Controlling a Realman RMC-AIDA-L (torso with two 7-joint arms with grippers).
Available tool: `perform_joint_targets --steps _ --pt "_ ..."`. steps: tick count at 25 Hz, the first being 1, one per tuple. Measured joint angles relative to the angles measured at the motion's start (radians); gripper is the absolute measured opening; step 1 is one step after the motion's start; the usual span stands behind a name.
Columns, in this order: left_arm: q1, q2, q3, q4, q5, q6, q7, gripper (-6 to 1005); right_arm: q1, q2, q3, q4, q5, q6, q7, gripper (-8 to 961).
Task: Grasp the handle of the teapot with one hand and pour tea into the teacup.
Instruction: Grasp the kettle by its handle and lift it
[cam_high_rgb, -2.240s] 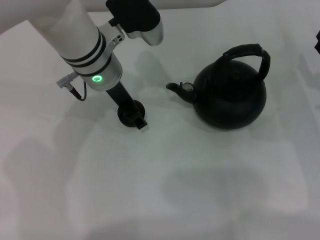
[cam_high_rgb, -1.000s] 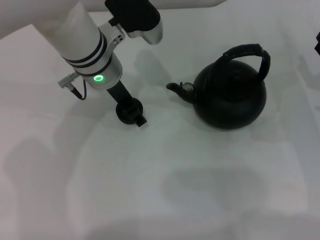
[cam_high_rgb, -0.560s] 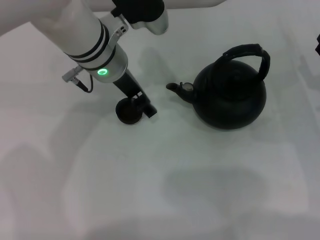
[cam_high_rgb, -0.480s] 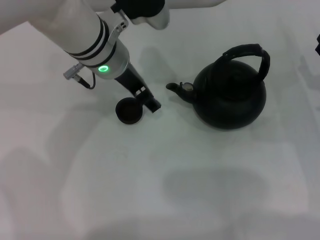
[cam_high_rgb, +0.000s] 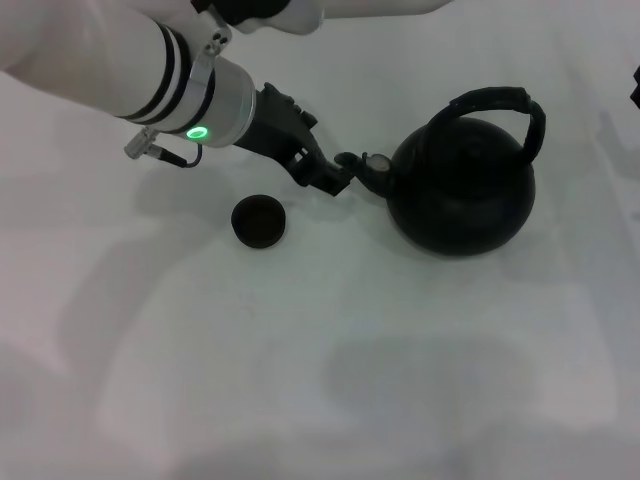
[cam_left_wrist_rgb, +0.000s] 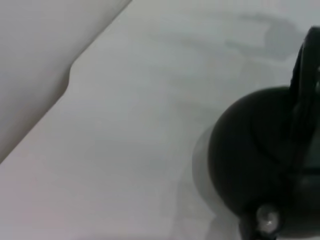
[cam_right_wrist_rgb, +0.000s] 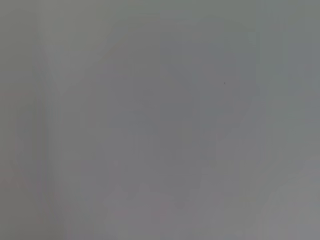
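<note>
My left claw (cam_high_rgb: 330, 176) hangs just beside the spout of the teapot (cam_high_rgb: 462, 195), at about nine o'clock from the pot's body, and it has hold of nothing; whether its fingers are spread or closed I cannot tell from here. The teapot sits at roughly two o'clock on the white table (cam_high_rgb: 400, 380), spout facing nine o'clock, and the handle (cam_high_rgb: 500, 105) arches upright over its top, running toward three o'clock. The teacup (cam_high_rgb: 259, 221) stands apart at about eight o'clock from the spout, empty as far as I can see. To do this reach well, I judge I must rise above the spout and carry on over the pot's crown, coming down onto the top of the arch with my fingers either side of it, not pressing in from the spout side. The spout is what stands in my way: a nudge there could turn the pot. The cup is clear of my path. My right claw is not in sight.
</note>
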Motion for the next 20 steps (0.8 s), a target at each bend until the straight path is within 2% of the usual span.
perform_joint_targets --steps 12,20 --pt "0.022 -0.001 -0.009 0.012 -0.027 -0.011 0.026 815 -0.002 0.000 0.001 0.000 0.007 0.000 0.000 855" --pt "0.093 0.001 -0.052 0.030 -0.200 -0.098 0.169 815 -0.003 -0.001 0.008 0.000 0.013 -0.001 0.000 855"
